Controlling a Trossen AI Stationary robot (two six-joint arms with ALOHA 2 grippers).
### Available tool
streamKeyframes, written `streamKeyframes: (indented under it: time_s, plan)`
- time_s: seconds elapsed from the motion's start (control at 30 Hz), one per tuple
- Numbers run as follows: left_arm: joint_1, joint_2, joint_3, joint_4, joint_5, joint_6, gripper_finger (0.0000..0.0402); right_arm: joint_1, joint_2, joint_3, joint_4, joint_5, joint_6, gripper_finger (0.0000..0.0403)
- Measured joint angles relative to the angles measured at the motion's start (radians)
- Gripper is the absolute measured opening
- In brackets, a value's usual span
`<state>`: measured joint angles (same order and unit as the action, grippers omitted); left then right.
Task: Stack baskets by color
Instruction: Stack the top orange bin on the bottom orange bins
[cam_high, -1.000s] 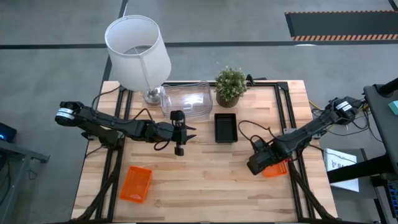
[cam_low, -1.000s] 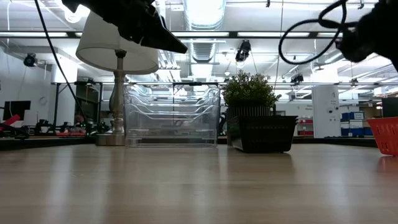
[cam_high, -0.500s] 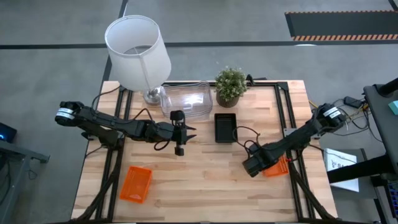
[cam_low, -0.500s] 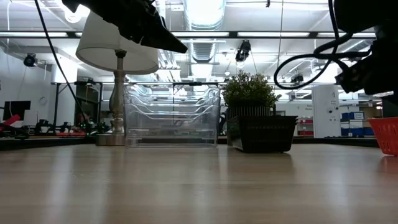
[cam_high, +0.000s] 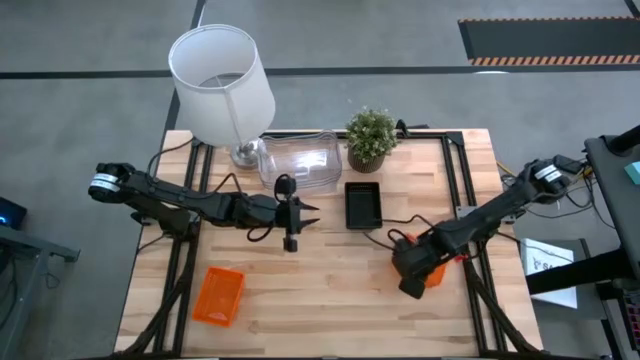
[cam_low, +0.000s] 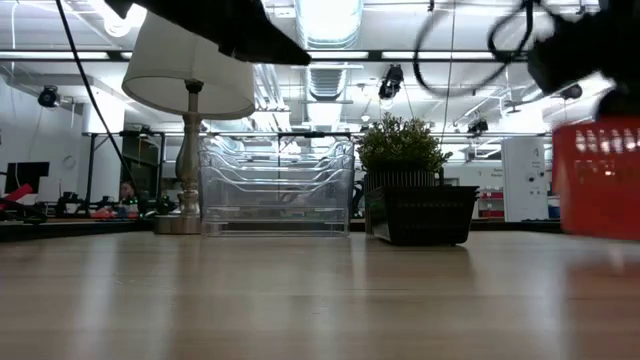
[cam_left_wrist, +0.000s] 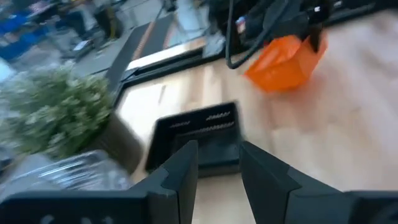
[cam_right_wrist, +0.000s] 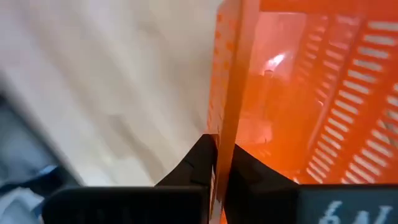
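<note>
I have the right gripper (cam_right_wrist: 222, 163) clenched on the side wall of the red-orange basket (cam_high: 434, 272), lifted off the table at about four o'clock; its match, the second red-orange basket (cam_high: 218, 295), lies at seven o'clock. To do this well I'd carry it level and clear of the black basket (cam_high: 362, 204) at centre, then lower it squarely so the rims nest; the left gripper (cam_high: 291, 240) hovers parted and empty near ten o'clock.

Red-orange perforated plastic basket (cam_low: 601, 178) at right: motion-blurred, cut off by low view's right edge; in high view mostly hidden under right gripper (cam_high: 413, 277). Right wrist view: table surface smeared. Left wrist view: shallow black plastic basket (cam_left_wrist: 200, 134) and potted green plant (cam_left_wrist: 55, 115) blurred; plant cropped at edge.
</note>
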<state>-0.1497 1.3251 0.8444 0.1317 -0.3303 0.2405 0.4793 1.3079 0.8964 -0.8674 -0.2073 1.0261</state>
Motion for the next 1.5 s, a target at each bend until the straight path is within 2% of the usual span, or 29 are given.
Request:
streamKeyframes:
  time_s: [0.1,0.2,0.3,0.37,0.47,0.6,0.73,0.87,1.0,1.1,1.4,1.5]
  plan:
    - [-0.001,0.000,0.000,0.036,0.096,-0.024,0.0102,0.001,-0.036,0.016,0.099,0.059,-0.191,0.0009]
    - [-0.002,0.000,0.000,0.067,0.194,-0.024,0.0102,0.000,-0.054,0.022,0.193,0.134,-0.492,0.0009]
    - [-0.002,0.000,0.000,0.126,0.208,-0.024,0.0102,0.000,-0.047,0.029,0.244,0.164,-0.848,0.0009]
    - [-0.002,0.000,0.000,0.149,0.209,-0.026,0.0102,0.001,-0.040,0.033,0.271,0.200,-1.029,0.0009]
    - [-0.011,0.000,0.003,0.160,0.242,-0.051,0.0102,-0.005,-0.017,0.033,0.310,0.308,-1.247,0.0008]
    - [-0.030,0.007,0.005,0.184,0.259,-0.060,0.0102,-0.028,0.019,0.033,0.389,0.309,-1.481,0.0008]
    - [-0.036,0.035,0.005,0.242,0.289,-0.079,0.0103,-0.064,0.054,0.033,0.432,0.273,-1.562,0.0008]
    - [-0.042,0.081,0.005,0.332,0.322,-0.081,0.0103,-0.086,0.068,0.032,0.425,0.246,-1.557,0.0008]
    - [-0.041,0.125,0.005,0.354,0.361,-0.078,0.0108,-0.090,0.067,0.032,0.423,0.226,-1.594,0.0008]
    - [-0.041,0.156,0.006,0.359,0.405,-0.078,0.0122,-0.091,0.061,0.032,0.431,0.226,-1.614,0.0008]
    - [-0.042,0.237,0.007,0.397,0.423,-0.073,0.0187,-0.094,0.064,0.032,0.436,0.225,-1.614,0.0008]
    - [-0.042,0.262,0.007,0.434,0.487,-0.047,0.0199,-0.094,0.064,0.032,0.440,0.225,-1.614,0.0008]
